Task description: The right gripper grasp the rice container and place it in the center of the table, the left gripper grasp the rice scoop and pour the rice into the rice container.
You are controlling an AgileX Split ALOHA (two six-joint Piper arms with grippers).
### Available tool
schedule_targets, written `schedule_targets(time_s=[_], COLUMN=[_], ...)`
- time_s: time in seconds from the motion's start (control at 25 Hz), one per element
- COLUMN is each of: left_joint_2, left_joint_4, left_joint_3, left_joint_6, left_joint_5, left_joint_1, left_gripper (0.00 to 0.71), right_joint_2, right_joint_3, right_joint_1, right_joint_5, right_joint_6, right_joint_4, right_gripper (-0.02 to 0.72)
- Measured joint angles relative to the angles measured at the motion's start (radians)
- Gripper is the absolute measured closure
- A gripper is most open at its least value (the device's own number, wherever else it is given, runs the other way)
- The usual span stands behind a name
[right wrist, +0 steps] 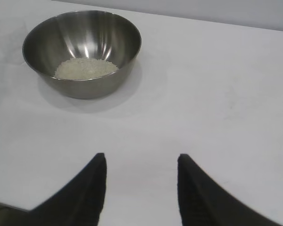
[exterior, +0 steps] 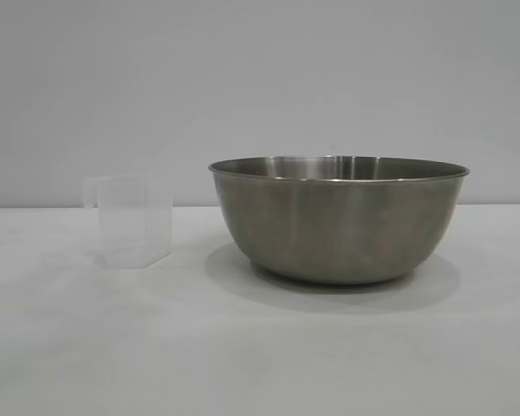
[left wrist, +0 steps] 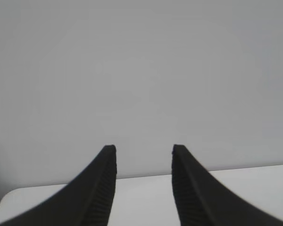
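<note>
Right wrist view shows rice [right wrist: 86, 68] already in the rice container [right wrist: 82, 52], rice scoop [exterior: 134, 223] set down beside it, both end effectors apart and empty.

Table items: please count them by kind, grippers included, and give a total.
Steel bowl: 1
Plastic scoop: 1
Pile of rice, in the bowl: 1
Gripper: 2, left gripper and right gripper, both open and empty
Total: 5
</note>
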Motion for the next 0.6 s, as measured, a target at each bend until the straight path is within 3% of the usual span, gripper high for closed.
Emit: schedule_targets(time_s=[0.12,0.4,0.6], left_joint_2=[-0.161,-0.382,-0.52], left_joint_4=[-0.035,-0.458,-0.52], left_joint_3=[0.0,0.0,0.0], left_joint_6=[0.014,0.466,0.515], left_joint_5=[0.22,0.583,0.805], left_joint_1=[-0.002,-0.104,-0.11], left_gripper=[0.472,0.472,0.472], right_joint_2=[0.0,0.0,0.0], right_joint_3=[0.0,0.0,0.0], right_joint_1=[0.0,0.0,0.0], right_joint_5=[0.0,0.0,0.0], right_joint_6=[0.002,0.002,0.002], right_joint_4=[0.0,0.0,0.0], right_gripper=[0.375,0.375,0.375])
